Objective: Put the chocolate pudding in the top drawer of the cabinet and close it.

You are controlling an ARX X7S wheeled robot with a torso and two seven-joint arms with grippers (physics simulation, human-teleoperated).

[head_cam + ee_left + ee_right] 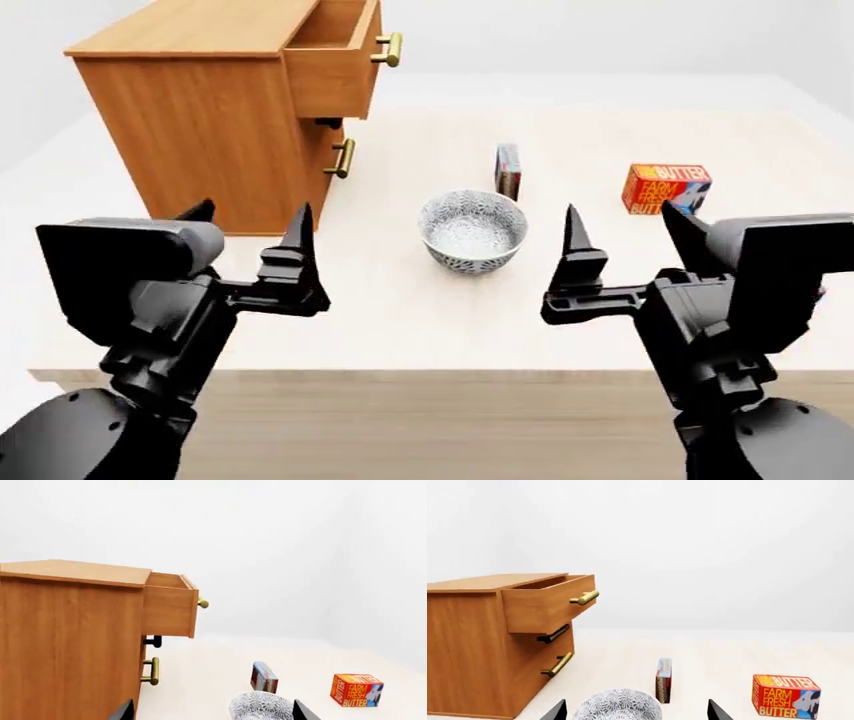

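Observation:
The chocolate pudding (507, 171) is a thin dark box with a blue edge, standing upright on the table behind the patterned bowl; it also shows as the pudding (264, 677) and the pudding (663, 680). The cabinet (200, 110) stands at the back left, and its top drawer (334, 60) is pulled out with the brass handle forward. My left gripper (254, 232) hovers open near the table's front, in front of the cabinet. My right gripper (625, 232) hovers open at the front right. Neither holds anything.
A grey-white patterned bowl (473, 231) sits mid-table between the grippers. An orange-red butter box (665, 188) stands at the right. The lower drawer (340, 157) is shut. The table's front edge (427, 375) runs just before the arms.

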